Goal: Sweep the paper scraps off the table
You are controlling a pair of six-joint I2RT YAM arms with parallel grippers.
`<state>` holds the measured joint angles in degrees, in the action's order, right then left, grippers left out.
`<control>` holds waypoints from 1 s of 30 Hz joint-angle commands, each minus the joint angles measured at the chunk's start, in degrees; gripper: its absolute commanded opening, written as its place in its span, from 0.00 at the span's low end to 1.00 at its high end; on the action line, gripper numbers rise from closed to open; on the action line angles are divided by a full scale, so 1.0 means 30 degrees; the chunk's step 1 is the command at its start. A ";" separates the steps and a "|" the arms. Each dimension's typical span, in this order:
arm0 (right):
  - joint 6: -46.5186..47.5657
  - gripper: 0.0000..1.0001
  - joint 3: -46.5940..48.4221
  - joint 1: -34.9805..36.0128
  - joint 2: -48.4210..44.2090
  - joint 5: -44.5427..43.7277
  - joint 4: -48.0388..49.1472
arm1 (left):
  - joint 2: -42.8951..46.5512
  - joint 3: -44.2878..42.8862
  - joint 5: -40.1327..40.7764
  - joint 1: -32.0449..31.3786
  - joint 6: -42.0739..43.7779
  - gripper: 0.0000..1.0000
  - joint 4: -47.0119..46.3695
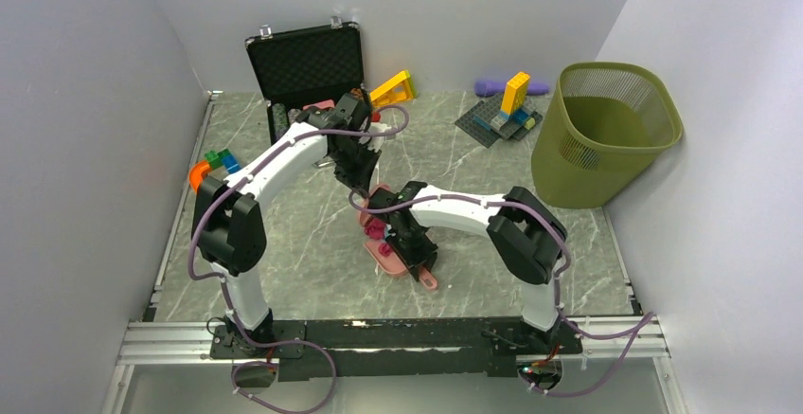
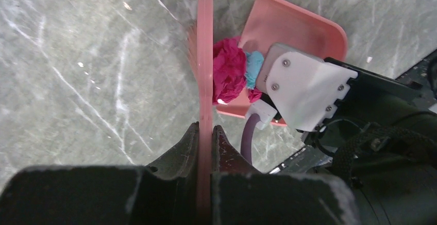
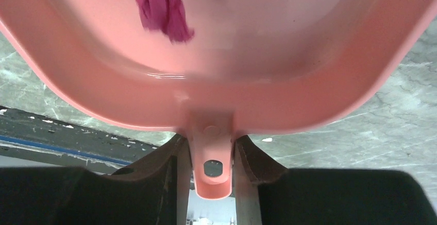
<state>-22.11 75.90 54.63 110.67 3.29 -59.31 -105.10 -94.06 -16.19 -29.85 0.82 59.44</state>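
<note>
My left gripper [image 2: 206,132] is shut on the thin handle of a pink brush [image 2: 205,55], which reaches down to the mouth of a pink dustpan [image 2: 304,27]. Magenta paper scraps [image 2: 229,70] and a teal one [image 2: 253,68] lie at the pan's mouth beside the brush. My right gripper [image 3: 211,155] is shut on the dustpan's handle [image 3: 211,171]; a magenta scrap [image 3: 162,9] lies inside the pan [image 3: 288,101]. In the top view both grippers meet at mid-table, the left [image 1: 358,172] just behind the right [image 1: 402,239], with the dustpan [image 1: 398,262] on the grey table [image 1: 312,253].
An open black case [image 1: 308,73] stands at the back with a yellow piece [image 1: 393,87] beside it. Building blocks [image 1: 507,111] sit at the back right, coloured blocks [image 1: 216,163] at the left wall. A green waste basket [image 1: 606,130] stands at the right.
</note>
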 commanded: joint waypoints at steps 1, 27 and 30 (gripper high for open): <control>0.0290 0.00 -0.1602 0.0010 -0.0963 -0.2196 0.4192 | 0.0974 0.0995 -0.3399 -0.1027 -0.1338 0.00 0.0486; -0.0584 0.00 -0.6943 0.2020 -0.5607 -0.4696 0.8787 | 0.2953 0.0592 -0.3436 -0.1398 -0.4181 0.00 -0.2334; -0.0621 0.00 -0.7292 0.2472 -0.6239 -0.4786 0.9154 | 0.3275 0.0650 -0.3195 -0.1049 -0.4573 0.00 -0.2690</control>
<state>-23.62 55.33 60.49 94.78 -7.44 -38.11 -98.50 -92.40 -20.75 -33.85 -9.13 54.94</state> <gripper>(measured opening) 0.337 0.102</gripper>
